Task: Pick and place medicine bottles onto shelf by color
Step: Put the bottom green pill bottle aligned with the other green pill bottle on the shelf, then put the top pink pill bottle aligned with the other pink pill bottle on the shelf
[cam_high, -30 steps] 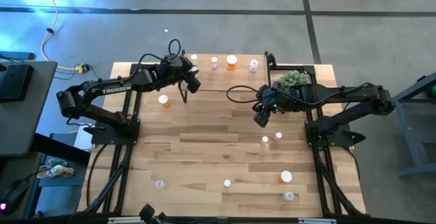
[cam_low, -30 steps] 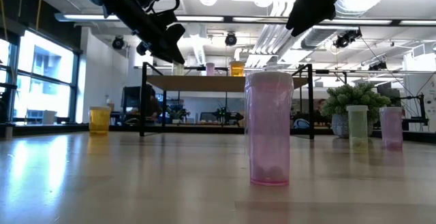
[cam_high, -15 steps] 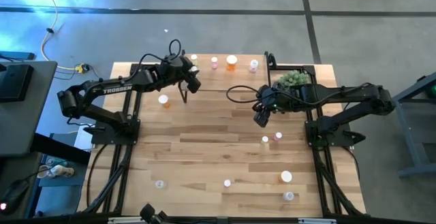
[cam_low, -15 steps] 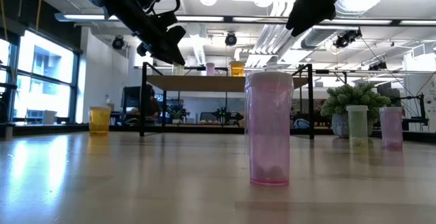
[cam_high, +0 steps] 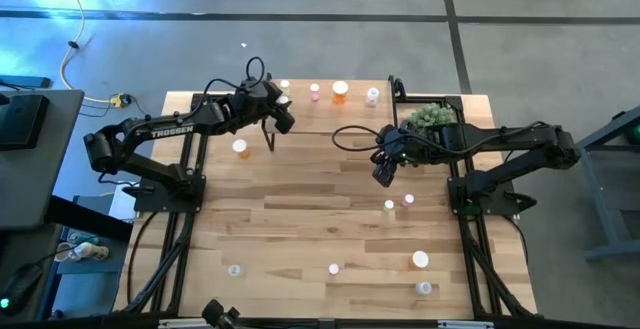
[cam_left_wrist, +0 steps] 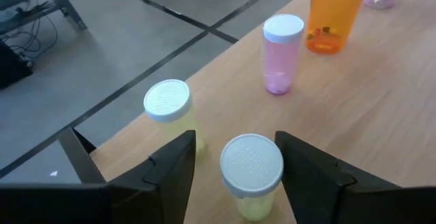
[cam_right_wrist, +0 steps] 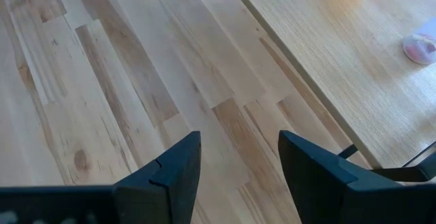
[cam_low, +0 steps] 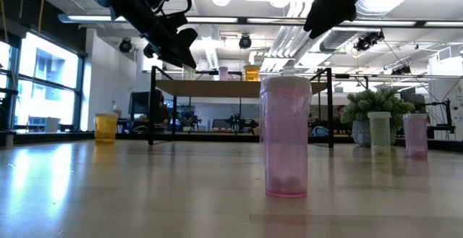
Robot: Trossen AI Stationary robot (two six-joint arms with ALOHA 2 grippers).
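Because the sorting goes by color, the left claw [cam_left_wrist: 235, 157] hangs over the shelf's [cam_high: 355, 109] left end, its fingers apart around a yellowish bottle [cam_left_wrist: 251, 175] with a white cap, not visibly pressing it; I judge this bottle is being set down or just let go there. Just beside it at about 12 o'clock stands a second yellowish bottle [cam_left_wrist: 169, 109], so the yellows seem to be gathering at that end. Further right along the shelf come a pink bottle [cam_left_wrist: 281, 52] and a wide orange bottle [cam_left_wrist: 334, 11], each color keeping its own stretch.

Lower on the table [cam_high: 300, 219], an orange-bodied bottle [cam_high: 240, 148] waits at the left claw's 7 o'clock. Toward the right, the right claw [cam_right_wrist: 238, 159] hovers with fingers apart and nothing between them, above bare wood beside the shelf's edge. Loose bottles remain near the table's 5 o'clock corner, among them a small pink one [cam_high: 408, 200] and a wider white-capped one [cam_high: 420, 260], so much sorting looks left to do
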